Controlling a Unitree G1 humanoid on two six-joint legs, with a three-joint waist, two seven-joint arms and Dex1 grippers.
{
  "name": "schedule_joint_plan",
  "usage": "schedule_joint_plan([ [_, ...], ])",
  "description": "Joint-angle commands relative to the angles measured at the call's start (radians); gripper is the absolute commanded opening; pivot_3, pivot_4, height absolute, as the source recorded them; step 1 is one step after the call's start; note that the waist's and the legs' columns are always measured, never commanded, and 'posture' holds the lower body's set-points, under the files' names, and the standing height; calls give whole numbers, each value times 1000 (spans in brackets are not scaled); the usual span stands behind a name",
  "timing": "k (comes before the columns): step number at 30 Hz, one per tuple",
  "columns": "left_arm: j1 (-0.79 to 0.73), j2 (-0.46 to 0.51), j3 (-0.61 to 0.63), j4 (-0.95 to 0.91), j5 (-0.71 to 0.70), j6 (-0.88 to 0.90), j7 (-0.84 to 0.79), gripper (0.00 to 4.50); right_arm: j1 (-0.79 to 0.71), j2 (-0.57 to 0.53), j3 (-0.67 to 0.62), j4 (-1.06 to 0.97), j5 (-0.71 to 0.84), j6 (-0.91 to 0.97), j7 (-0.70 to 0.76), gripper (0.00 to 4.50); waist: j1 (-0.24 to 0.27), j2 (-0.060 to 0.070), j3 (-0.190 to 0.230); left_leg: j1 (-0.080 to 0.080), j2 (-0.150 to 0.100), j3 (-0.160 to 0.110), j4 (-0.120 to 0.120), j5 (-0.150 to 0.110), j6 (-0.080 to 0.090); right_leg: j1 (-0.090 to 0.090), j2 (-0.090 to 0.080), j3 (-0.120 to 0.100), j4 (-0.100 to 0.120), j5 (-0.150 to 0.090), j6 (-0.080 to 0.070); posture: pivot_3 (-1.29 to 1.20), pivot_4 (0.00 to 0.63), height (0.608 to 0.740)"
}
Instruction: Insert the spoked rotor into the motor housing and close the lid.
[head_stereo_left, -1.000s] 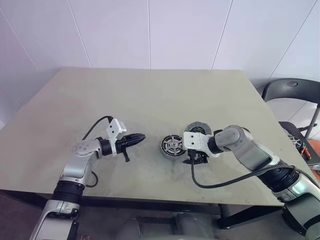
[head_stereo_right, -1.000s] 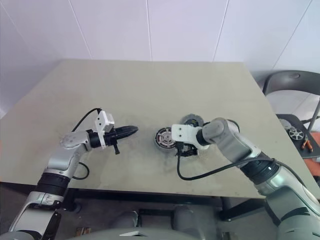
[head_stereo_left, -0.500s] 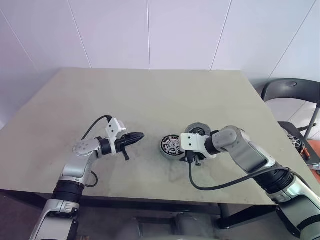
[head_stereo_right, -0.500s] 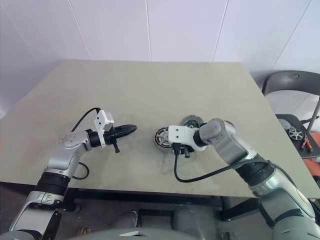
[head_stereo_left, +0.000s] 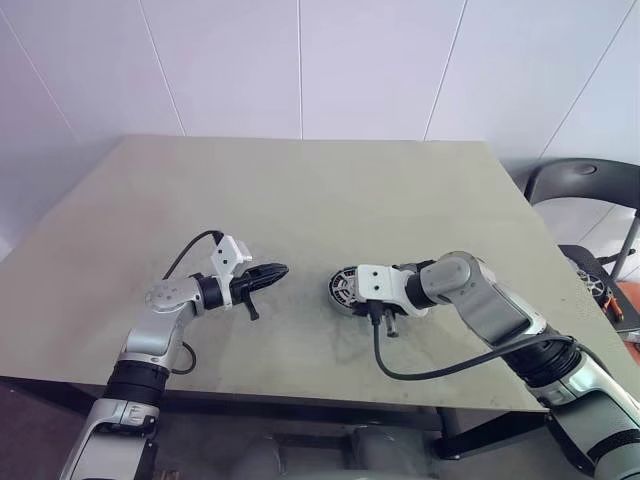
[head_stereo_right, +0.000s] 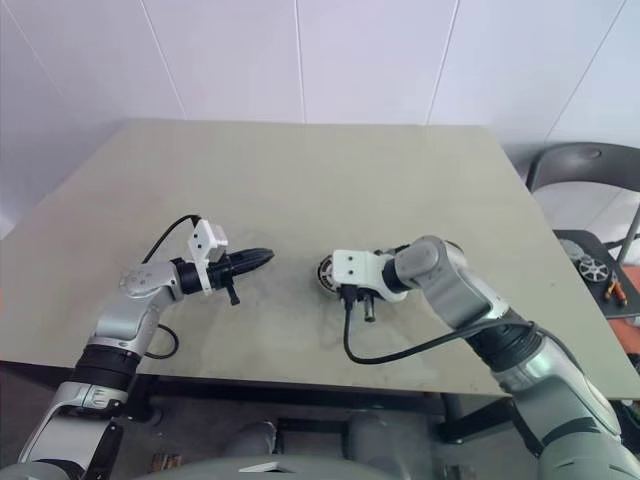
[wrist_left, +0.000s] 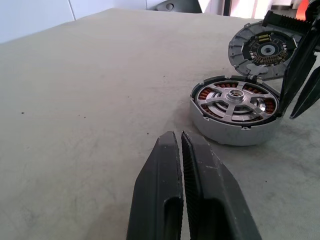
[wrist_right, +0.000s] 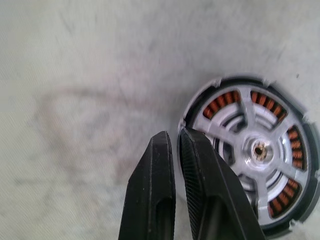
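On the left of the worktop (head_stereo_left: 300, 190) the left hand (head_stereo_left: 272, 272) hangs just above the surface, pointing toward the middle. Its two black fingers (wrist_left: 165, 200) are pressed together with only a hairline between them, and they pinch nothing. The bare worktop separates it from the parts further right.

Near the middle, toward the front edge, sits the motor housing (wrist_left: 235, 116), a short silver cup resting flat on the worktop. The spoked rotor (wrist_left: 234, 98) lies inside it, level with the rim, its pale spokes running out from a small hub, and the copper-coloured windings (wrist_right: 292, 187) show through the gaps between the spokes.

Just behind the housing, in the left wrist view, the lid (wrist_left: 262, 49) stands tilted up on its edge, its inner face turned toward the housing, with a dark hub and small greenish-yellow marks around it. It is not on the housing. Whether its lower edge touches the housing rim cannot be told.

The right hand (wrist_right: 175, 145) comes in from the right, angled down over the near side of the housing. Its fingers (wrist_right: 155, 195) are pressed nearly together, a thin slit between them, and nothing is caught there. The tips lie just beside the housing rim; contact cannot be told.

At the far right, beyond the worktop, stands a dark chair (head_stereo_left: 585, 185).
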Motion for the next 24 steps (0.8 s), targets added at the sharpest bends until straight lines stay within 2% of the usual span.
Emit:
schedule_joint_plan([
  [1,-31,2,19,-5,0,-15,3,240,-44,24,-74,-51,60,39,2,414,-1,0,0,0,0,0,0,0,0,0,0,0,0,0,0,0,0,740],
  [5,-32,0,17,-3,1,-16,6,240,-112,98,-218,-18,157,130,-70,1623,-2,0,0,0,0,0,1,0,0,0,0,0,2,0,0,0,0,740],
  [7,-31,-1,16,-4,0,-16,7,240,-139,97,-259,20,159,144,-105,2327,0,0,0,1,0,0,1,0,0,0,0,0,2,0,0,0,0,740],
  [9,-30,-6,17,-6,-2,-16,9,240,-156,72,-291,80,132,126,-152,3026,7,0,0,1,0,0,1,0,0,0,0,0,2,0,0,0,0,740],
  [13,-27,-15,17,-22,-22,-4,-8,240,-139,-89,-273,206,9,24,-185,4394,29,0,0,-1,-1,0,1,0,0,0,-1,0,0,0,0,0,0,740],
  [20,-31,-20,17,-17,-15,-6,-12,240,-111,-212,-301,321,-41,-77,-186,4478,18,0,0,0,0,3,-1,0,0,-1,0,2,0,0,0,0,0,740],
  [23,-31,-23,17,-16,-12,-6,-13,240,-88,-252,-307,345,-56,-96,-183,3883,20,0,0,1,0,3,0,0,0,-1,0,2,2,0,0,0,0,740],
  [24,-30,-23,17,-16,-12,-6,-13,240,-81,-265,-304,354,-64,-103,-180,3558,21,0,0,1,0,3,1,0,0,-1,0,2,2,0,0,0,0,740],
])
